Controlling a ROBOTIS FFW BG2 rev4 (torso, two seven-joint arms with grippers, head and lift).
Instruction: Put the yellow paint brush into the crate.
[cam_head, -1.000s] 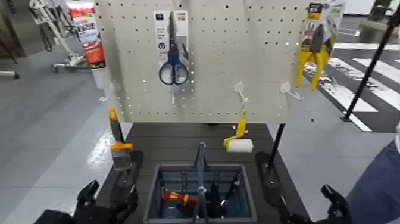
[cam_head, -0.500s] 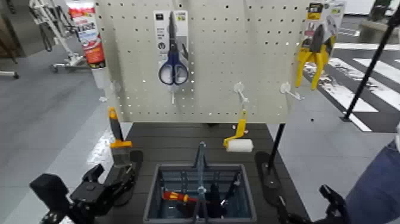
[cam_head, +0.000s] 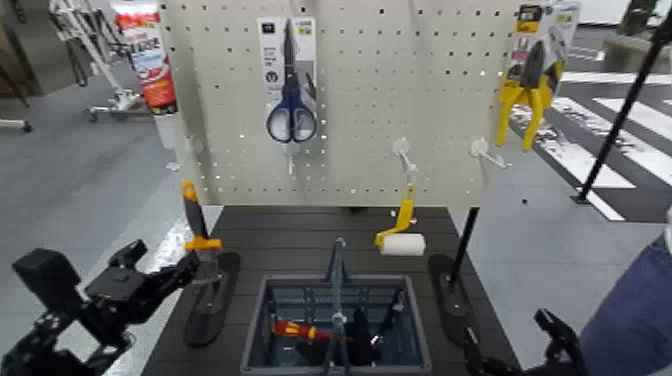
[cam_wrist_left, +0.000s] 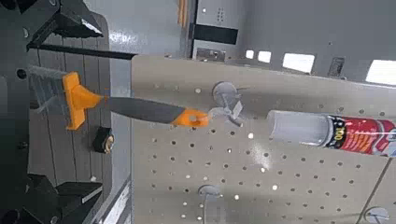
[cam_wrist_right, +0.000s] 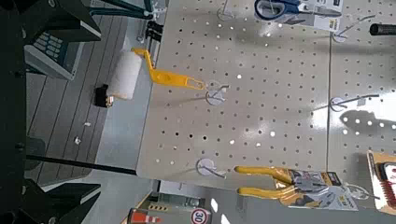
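Brush (cam_head: 203, 240) left of crate (cam_head: 335, 325), roller (cam_head: 403, 238) behind crate

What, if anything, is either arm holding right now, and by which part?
Nothing is held; the left end effector stands open near the hanging brush's bristles.

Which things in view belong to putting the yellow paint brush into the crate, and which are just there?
For the job:
- yellow paint brush
- crate
- left gripper

Just there:
- scissors
- roller
- pliers
- right gripper
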